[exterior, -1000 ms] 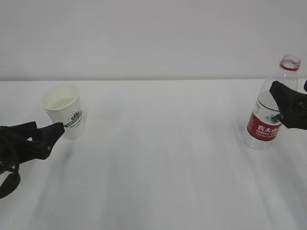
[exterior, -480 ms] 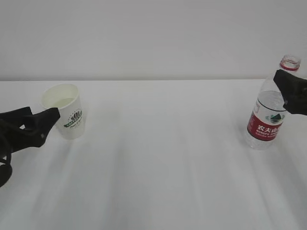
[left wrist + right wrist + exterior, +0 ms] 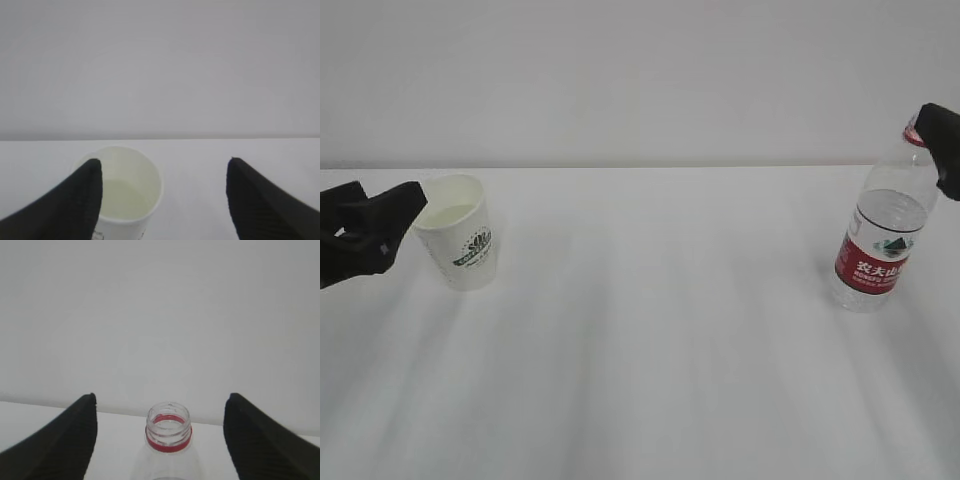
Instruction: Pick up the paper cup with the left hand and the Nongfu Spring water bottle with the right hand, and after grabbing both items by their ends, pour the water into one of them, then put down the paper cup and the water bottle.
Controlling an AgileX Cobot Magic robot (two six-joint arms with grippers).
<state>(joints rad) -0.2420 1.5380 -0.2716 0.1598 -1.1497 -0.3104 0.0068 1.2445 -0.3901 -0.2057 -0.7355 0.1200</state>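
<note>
The paper cup (image 3: 460, 235) stands upright at the left of the table, its green logo facing front and pale water (image 3: 125, 197) inside. My left gripper (image 3: 386, 195) hovers open just left of the cup at rim height. In the left wrist view the cup (image 3: 131, 187) shows mostly in the gap between the jaws, its left edge behind the left finger of that gripper (image 3: 162, 165). The Nongfu Spring water bottle (image 3: 883, 230) stands upright and uncapped at the right, partly filled. My right gripper (image 3: 940, 135) is open at neck height, and its fingers flank the bottle mouth (image 3: 168, 427) with wide gaps in the wrist view (image 3: 160, 397).
The white table (image 3: 660, 340) runs back to a plain pale wall (image 3: 640, 80). The right gripper is cut off by the frame's right edge.
Both grippers have risen. The left one lifted from the cup's lower side to rim height and drew left. The right one climbed from the bottle's label to its neck.
</note>
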